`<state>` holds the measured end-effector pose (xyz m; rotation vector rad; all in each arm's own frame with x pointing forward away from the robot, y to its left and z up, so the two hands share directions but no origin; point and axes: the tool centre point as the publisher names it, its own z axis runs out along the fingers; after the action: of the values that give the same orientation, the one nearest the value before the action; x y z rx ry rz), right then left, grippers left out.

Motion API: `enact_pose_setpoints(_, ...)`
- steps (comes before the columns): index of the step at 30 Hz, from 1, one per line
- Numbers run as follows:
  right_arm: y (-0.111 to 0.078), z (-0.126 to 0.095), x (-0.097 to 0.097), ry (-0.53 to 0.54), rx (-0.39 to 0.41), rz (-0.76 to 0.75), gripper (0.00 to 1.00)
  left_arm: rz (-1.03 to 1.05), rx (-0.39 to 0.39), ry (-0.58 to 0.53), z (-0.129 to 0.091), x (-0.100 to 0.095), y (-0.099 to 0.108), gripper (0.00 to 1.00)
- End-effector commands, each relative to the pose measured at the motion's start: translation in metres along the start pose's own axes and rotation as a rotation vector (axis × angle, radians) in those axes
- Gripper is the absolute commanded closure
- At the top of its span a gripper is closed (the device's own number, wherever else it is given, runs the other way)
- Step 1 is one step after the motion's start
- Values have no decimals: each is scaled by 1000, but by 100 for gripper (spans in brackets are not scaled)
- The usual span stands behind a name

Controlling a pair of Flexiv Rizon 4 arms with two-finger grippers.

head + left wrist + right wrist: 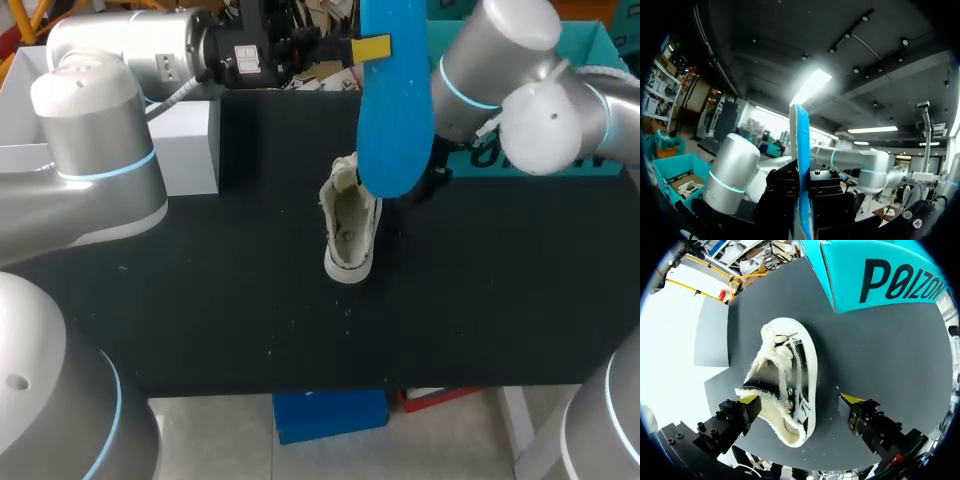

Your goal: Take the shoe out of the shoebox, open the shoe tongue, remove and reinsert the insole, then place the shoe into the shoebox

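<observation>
Head view: black matte tabletop point(220, 290) with a few pale specks on it. A white rectangular block point(186, 146) sits at its far-left edge and a teal cardboard shoebox point(592, 42) at the far right.

A white canvas low-top shoe point(349, 232) with frayed edges stands on its sole mid-table with its opening up. It is outside the shoebox, with bare tabletop between them.

The left arm comes in from the far left. The left gripper point(801, 175) is clamped on a bright blue foam insole point(396, 100), held on edge in the air above the shoe. In the left wrist view the insole runs straight up between the two black finger blocks, both pressed against it.

Right wrist view: the right gripper point(800, 399) is spread wide and straddles the shoe. One yellow tip is right at the shoe's side; the other stands clear over bare tabletop. It grips nothing.
</observation>
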<state>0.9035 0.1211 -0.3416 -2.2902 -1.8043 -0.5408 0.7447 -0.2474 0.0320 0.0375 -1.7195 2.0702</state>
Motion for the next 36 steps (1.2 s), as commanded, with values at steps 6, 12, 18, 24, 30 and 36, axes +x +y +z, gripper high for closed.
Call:
enact_pose_setpoints(6, -12, -20, -9, 406, -101, -112, 0, 2, 0, -1, 1, -1, 1, 100)
enact_pose_setpoints(12, -12, -20, -9, 406, -101, -112, 0, 2, 0, -1, 1, -1, 1, 100)
enact_pose_setpoints(18, -12, -20, -9, 406, -101, -112, 0, 2, 0, -1, 1, -1, 1, 100)
enact_pose_setpoints(24, -10, -30, -7, 606, -78, -46, 0, 2, 0, -1, 1, -1, 1, 100)
enact_pose_setpoints(30, -5, -42, -5, 719, -51, -31, 0, 2, 0, -1, 1, -1, 1, 100)
enact_pose_setpoints(36, -2, -55, -4, 809, -29, -39, 0, 2, 0, -1, 1, -1, 1, 100)
